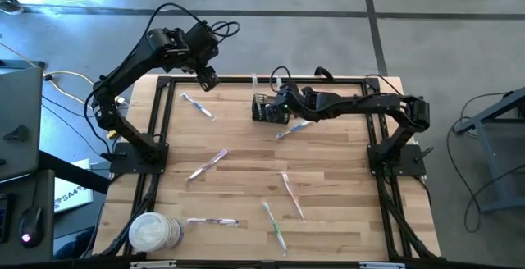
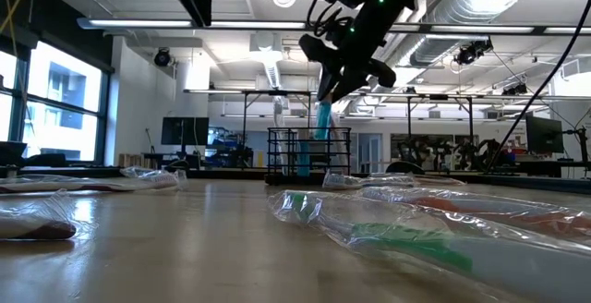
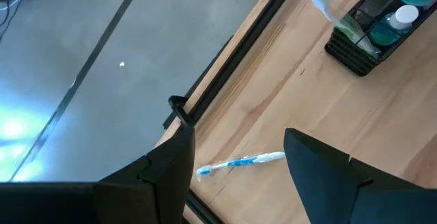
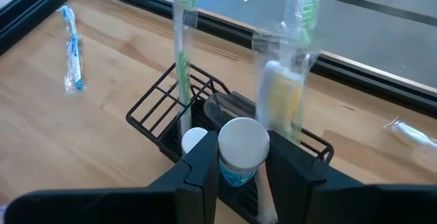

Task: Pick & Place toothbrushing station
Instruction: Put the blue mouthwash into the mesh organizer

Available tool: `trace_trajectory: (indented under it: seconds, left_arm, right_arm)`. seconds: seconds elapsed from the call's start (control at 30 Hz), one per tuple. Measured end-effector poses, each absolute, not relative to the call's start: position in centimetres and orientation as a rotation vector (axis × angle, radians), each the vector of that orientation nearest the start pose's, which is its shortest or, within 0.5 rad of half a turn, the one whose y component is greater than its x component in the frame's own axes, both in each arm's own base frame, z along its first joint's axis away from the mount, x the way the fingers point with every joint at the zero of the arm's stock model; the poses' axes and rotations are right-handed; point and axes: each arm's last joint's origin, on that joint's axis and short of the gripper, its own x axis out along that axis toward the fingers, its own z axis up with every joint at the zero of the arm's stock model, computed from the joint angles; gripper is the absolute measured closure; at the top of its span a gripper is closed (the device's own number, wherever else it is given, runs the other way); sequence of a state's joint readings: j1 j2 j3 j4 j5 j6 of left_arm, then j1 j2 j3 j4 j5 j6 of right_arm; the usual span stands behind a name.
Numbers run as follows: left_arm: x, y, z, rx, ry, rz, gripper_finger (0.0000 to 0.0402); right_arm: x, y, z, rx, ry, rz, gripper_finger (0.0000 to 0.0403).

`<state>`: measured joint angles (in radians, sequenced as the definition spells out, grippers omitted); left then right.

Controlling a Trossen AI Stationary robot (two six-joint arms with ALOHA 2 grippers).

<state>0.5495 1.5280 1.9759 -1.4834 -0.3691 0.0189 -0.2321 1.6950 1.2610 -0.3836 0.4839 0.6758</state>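
The black wire basket (image 1: 264,107) stands at the table's far middle; it also shows in the low view (image 2: 309,155) and the right wrist view (image 4: 160,108). Two wrapped toothbrushes (image 4: 182,53) (image 4: 295,39) stand upright in it. My right gripper (image 1: 283,105) is over the basket, shut on a small blue bottle with a white cap (image 4: 242,145). My left gripper (image 1: 205,76) is open and empty, raised above the table's far left edge, over a blue wrapped toothbrush (image 3: 240,161). My right gripper pinches the blue bottle just below its white cap (image 4: 240,173) between its two fingers, one on each side. The fingers slant down from the table's right side. The bottle hangs tilted below the fingers (image 2: 321,118), its lower end inside the basket's walls; whether it rests on the bottom, I cannot tell.
Several wrapped toothbrushes lie about the table, among them one (image 1: 291,127) beside the basket and one (image 1: 207,164) at mid left. A round white tub (image 1: 152,232) lies at the near left corner. Black frame rails (image 1: 160,121) run along the table's edges.
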Motion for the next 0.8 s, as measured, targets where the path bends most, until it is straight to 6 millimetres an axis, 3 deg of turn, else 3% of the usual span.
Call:
trace_trajectory:
  seconds: [0.37, 0.8]
  left_arm:
    - [20.9, 14.0, 44.6, -0.079, 1.074, 0.82, 0.0181]
    - [21.0, 14.0, 44.6, -0.079, 1.074, 0.818, 0.0181]
  right_arm:
    - [36.1, -10.0, 23.0, 0.517, 0.611, -0.889, 0.0315]
    - [35.9, -10.4, 22.7, 0.524, 0.643, -0.893, 0.0315]
